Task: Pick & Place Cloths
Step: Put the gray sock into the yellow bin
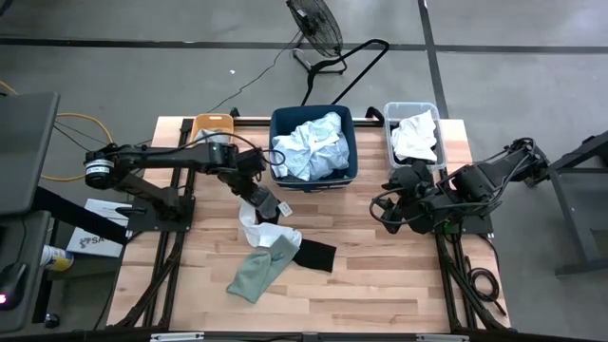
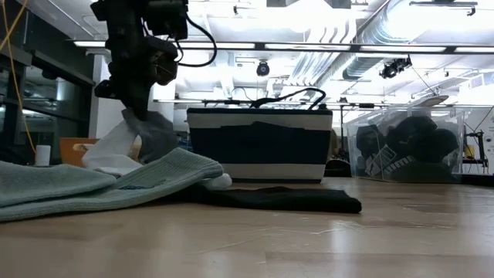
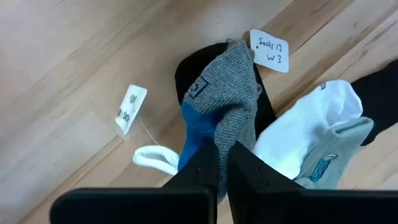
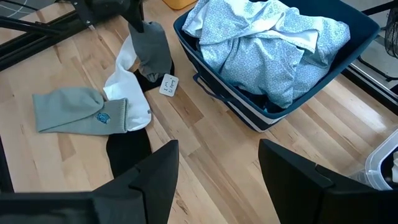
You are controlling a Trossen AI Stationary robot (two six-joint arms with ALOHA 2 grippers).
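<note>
A grey sock with a blue patch [image 3: 227, 93] and a paper tag [image 3: 269, 51] hangs from my left gripper [image 3: 222, 167], which is shut on it above the table's middle [image 1: 255, 193]. Below it lie a white cloth [image 1: 249, 224], a grey-green cloth [image 1: 262, 270] and a black cloth [image 1: 314, 255], the white one with one end raised off the wood. My right gripper [image 4: 217, 177] is open and holds nothing, raised at the right of the table [image 1: 391, 207]. My left gripper pinches the grey sock's upper end [image 3: 222, 138] between its two fingers, which come steeply from above. The sock hangs below the fingers [image 2: 154, 133], slack. Its lower end [image 4: 155, 67] reaches down to the black and white cloths on the table.
At the back stand a navy bin [image 1: 281, 122] heaped with pale blue cloth [image 1: 313, 147], a clear bin [image 1: 391, 142] holding white cloth, and an orange bin [image 1: 213, 124]. A second loose tag [image 3: 130, 108] lies on the wood. Bare tabletop spreads along the near edge [image 1: 380, 294].
</note>
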